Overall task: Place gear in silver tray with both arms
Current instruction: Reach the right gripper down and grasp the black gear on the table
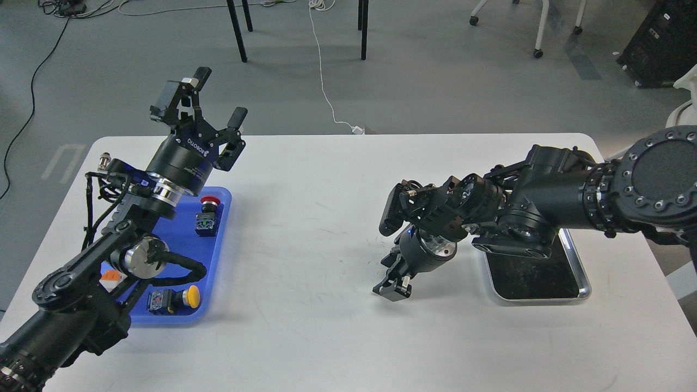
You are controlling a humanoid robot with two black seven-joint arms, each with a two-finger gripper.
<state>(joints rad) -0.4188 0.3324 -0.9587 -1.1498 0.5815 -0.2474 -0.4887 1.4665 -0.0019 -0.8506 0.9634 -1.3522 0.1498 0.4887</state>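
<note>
The silver tray [584, 275] lies at the right of the white table, its far half hidden under my right arm. My right gripper [392, 287] points down at the table left of the tray, at the spot where the small black gear lay. The gear is hidden behind it. Its fingers show as one dark block, so I cannot tell whether they are open or shut. My left gripper [220, 95] is open and empty, raised above the far end of the blue tray [218, 256].
The blue tray at the left holds a red push button [208, 204], a yellow push button [190, 296] and a small orange part [110, 276]. My left arm crosses over it. Chair legs and cables are on the floor beyond the table.
</note>
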